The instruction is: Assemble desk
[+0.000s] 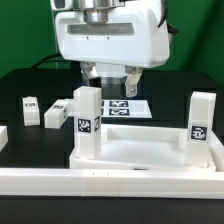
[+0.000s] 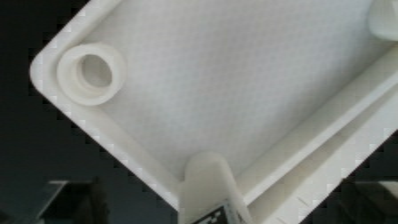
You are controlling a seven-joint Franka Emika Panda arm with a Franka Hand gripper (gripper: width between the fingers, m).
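Over black table (image 1: 22, 85), tool (image 1: 108, 80) hangs wide open, empty.

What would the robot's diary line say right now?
claw: open, empty | large white plastic tray-like tabletop: two white block legs upright on it | loose legs: beside it

Bright, even light bleaches the white tabletop (image 1: 140, 150) and an upright leg (image 1: 87, 120) almost featureless against the black table (image 1: 18, 88) in the sharp, low-resolution exterior view; soft grey shading marks the leg's side. The wrist view is softer and grainy, with faint shadow inside the corner socket (image 2: 89, 73).
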